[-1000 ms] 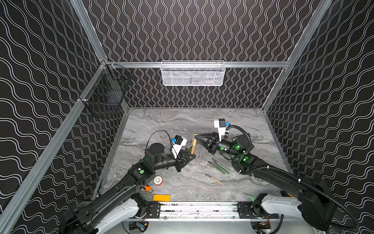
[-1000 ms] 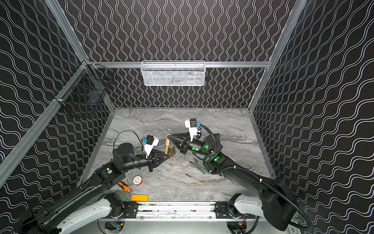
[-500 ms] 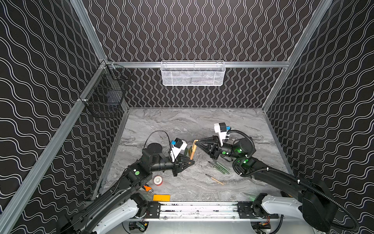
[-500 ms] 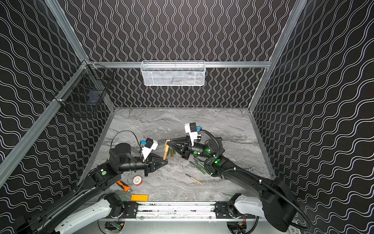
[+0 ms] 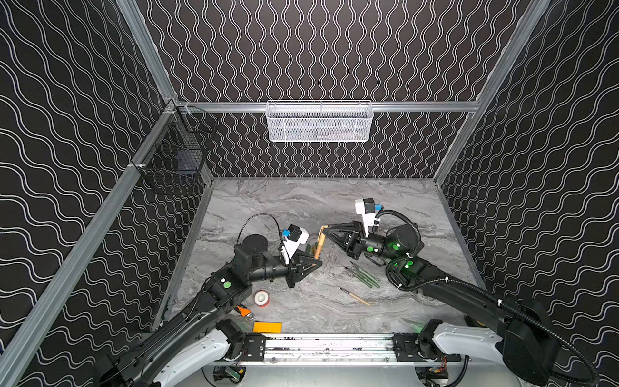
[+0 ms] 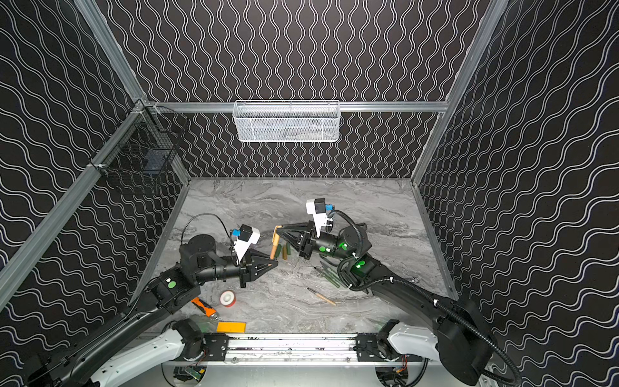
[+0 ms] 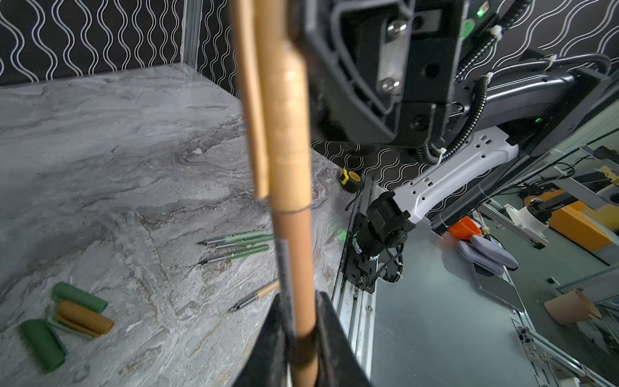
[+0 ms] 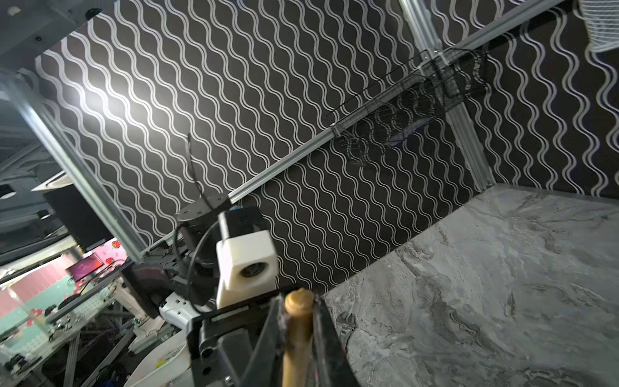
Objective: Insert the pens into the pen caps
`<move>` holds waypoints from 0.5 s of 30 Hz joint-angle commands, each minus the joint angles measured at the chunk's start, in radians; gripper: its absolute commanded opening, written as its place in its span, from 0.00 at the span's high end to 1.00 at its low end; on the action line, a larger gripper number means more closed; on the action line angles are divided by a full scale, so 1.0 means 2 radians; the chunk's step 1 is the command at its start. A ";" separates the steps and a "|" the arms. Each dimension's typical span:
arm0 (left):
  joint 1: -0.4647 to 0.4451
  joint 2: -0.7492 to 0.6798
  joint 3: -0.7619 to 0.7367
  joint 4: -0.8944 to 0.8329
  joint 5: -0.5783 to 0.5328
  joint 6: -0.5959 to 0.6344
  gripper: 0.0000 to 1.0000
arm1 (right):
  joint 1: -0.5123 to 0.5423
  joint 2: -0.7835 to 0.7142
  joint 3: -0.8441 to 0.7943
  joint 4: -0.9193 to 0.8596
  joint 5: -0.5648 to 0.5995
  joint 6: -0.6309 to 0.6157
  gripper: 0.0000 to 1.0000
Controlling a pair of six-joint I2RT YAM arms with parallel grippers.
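right gripper point(image 5: 325, 228): clenched on the tan cap point(image 7: 284, 117), holding that end up off the counter point(image 5: 301, 207)
left gripper point(image 5: 316, 263): jaws sit either side of the bare barrel end of the same tan pen point(image 5: 318, 244); honestly can't tell if it's squeezing or slack
done: looks like one pen is seated, cap butted up to the barrel in the left wrist view
left to do: three green pens point(image 5: 363, 276) and a loose tan pen point(image 5: 355, 296) lie near the right arm; loose caps point(image 6: 284, 251), two green and one tan that I can count, sit just beside the left gripper
held pen axis: front-to-back in both top views, cap end far; tilt unclear
loose pens axis: diagonal, roughly parallel, dark tips toward the caps
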State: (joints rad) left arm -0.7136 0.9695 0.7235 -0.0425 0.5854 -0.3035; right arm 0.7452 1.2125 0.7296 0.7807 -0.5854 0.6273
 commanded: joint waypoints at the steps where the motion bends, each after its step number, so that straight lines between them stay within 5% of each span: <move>1: 0.001 0.002 0.012 0.128 0.032 0.020 0.42 | -0.001 0.010 0.008 -0.091 0.043 0.013 0.88; 4: 0.001 -0.002 0.008 0.123 0.021 0.016 0.02 | -0.015 0.024 0.023 -0.101 0.060 0.024 0.88; 9: 0.001 -0.019 0.006 0.093 -0.003 0.020 0.01 | -0.063 0.063 0.044 -0.139 0.043 0.034 0.88; 15: 0.001 -0.054 0.009 0.030 -0.031 0.035 0.01 | -0.167 0.127 0.079 -0.270 0.010 -0.045 0.88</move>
State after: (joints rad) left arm -0.7136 0.8799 0.7330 0.0700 0.5610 -0.2588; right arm 0.4713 1.4322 0.8646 0.3885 -0.5266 0.6220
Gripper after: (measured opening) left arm 0.986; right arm 0.139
